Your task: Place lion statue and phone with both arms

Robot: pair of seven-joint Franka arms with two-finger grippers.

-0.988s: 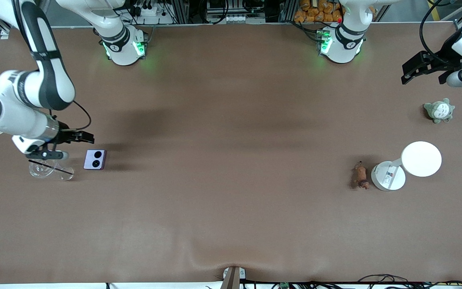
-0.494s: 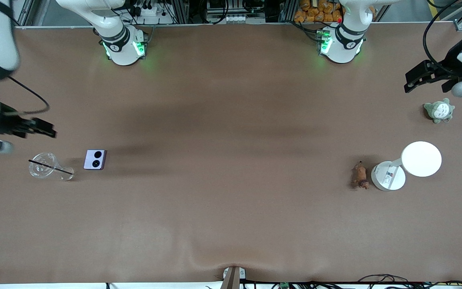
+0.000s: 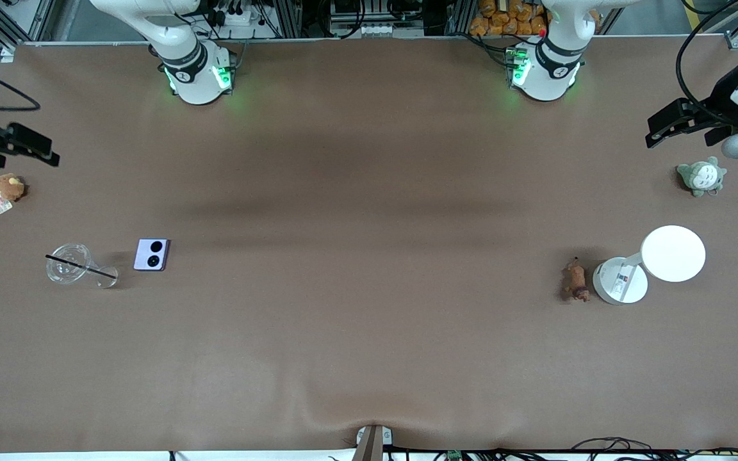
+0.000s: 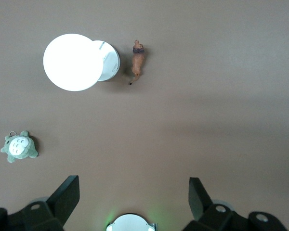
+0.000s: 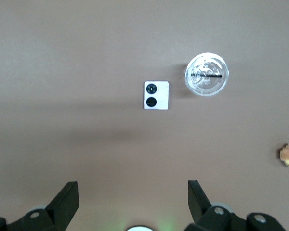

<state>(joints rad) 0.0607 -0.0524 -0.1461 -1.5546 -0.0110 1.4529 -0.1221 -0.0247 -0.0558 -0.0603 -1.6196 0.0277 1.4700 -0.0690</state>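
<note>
Beside the white lamp (image 4: pixel 77 62), lion statue (image 4: pixel 137 61).

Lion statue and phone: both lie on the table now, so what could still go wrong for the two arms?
1. The small orange-brown lion statue lies close beside the white round-based lamp; the left gripper, open, might bump the lamp if it reaches there.
2. The pale lavender folded phone lies beside a clear glass with a black stick; the right gripper, open, could knock the glass.
</note>
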